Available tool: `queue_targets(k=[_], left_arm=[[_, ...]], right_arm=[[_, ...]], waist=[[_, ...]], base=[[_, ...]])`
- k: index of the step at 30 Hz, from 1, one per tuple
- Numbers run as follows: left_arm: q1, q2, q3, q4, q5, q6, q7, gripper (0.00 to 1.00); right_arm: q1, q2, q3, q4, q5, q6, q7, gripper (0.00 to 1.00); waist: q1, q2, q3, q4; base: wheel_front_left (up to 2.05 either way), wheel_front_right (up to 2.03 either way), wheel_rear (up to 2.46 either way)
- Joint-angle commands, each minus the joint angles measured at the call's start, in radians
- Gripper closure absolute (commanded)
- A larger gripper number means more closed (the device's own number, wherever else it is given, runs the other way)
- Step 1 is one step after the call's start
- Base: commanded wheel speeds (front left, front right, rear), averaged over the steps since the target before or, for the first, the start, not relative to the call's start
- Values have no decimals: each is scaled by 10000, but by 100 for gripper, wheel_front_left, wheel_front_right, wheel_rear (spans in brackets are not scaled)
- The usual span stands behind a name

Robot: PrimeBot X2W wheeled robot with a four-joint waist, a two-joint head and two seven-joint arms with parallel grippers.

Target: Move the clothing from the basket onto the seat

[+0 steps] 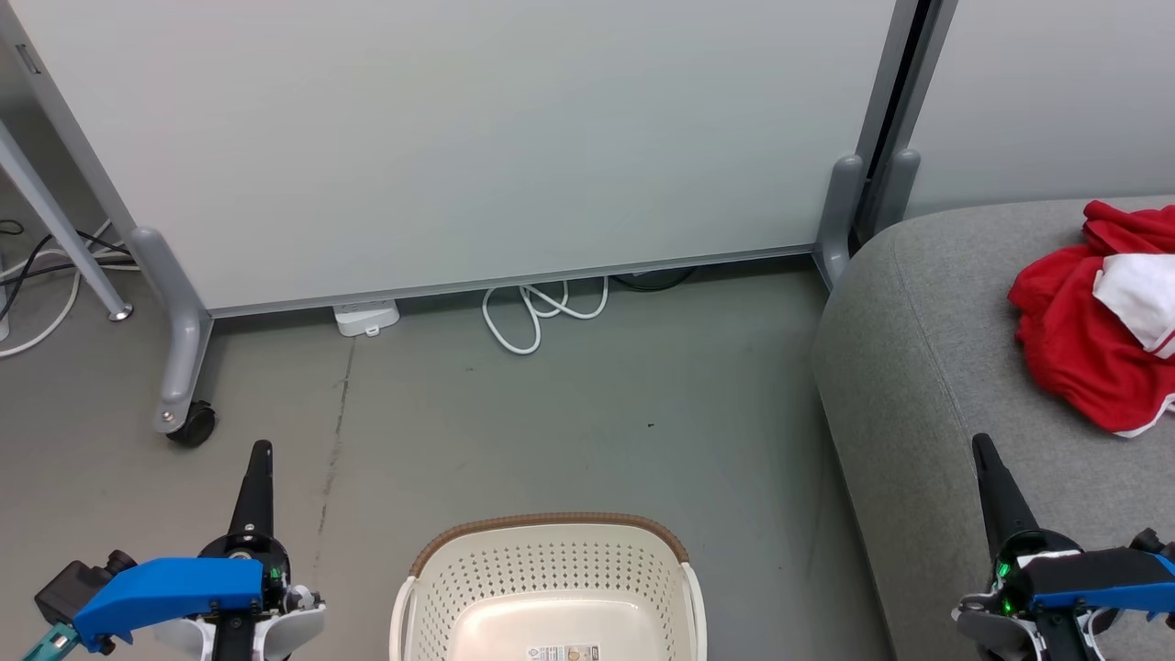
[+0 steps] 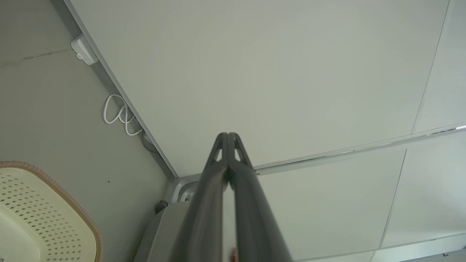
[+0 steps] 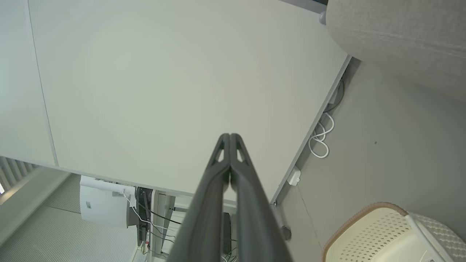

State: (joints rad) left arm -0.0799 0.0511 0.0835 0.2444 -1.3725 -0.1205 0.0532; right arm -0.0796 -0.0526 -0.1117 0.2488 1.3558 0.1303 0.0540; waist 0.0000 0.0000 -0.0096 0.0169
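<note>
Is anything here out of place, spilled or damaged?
Nothing is spilled or damaged. The red clothing lies crumpled on the grey sofa, and a white cable lies in loose loops on the floor below the partition. The basket stands upright.

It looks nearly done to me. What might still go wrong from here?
The basket looks empty, but its near part is cut off in the head view, so a garment might be left behind.
The red clothing lies in a loose heap on the sofa and might slump off if bumped.
The white cable on the floor could catch a wheel if the robot rolls forward.
</note>
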Motion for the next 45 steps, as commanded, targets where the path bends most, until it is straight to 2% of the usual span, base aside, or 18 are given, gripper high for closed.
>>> queue_targets(k=[1, 31, 45], left_arm=[[-165, -1, 63, -35, -197, -71, 80, 100], [-349, -13, 334, 15, -2418, -144, 639, 100], [-339, -13, 332, 15, -2416, -122, 647, 100]], right_arm=[[-212, 12, -21, -72, 238, 7, 61, 100], [-358, 36, -36, -50, 2590, 7, 634, 100], [-343, 35, -34, -49, 2582, 7, 645, 100]], waist=[[0, 0, 5, -6], [0, 0, 125, -166], [0, 0, 127, -169]], base=[[0, 0, 0], [0, 0, 0], [0, 0, 0]])
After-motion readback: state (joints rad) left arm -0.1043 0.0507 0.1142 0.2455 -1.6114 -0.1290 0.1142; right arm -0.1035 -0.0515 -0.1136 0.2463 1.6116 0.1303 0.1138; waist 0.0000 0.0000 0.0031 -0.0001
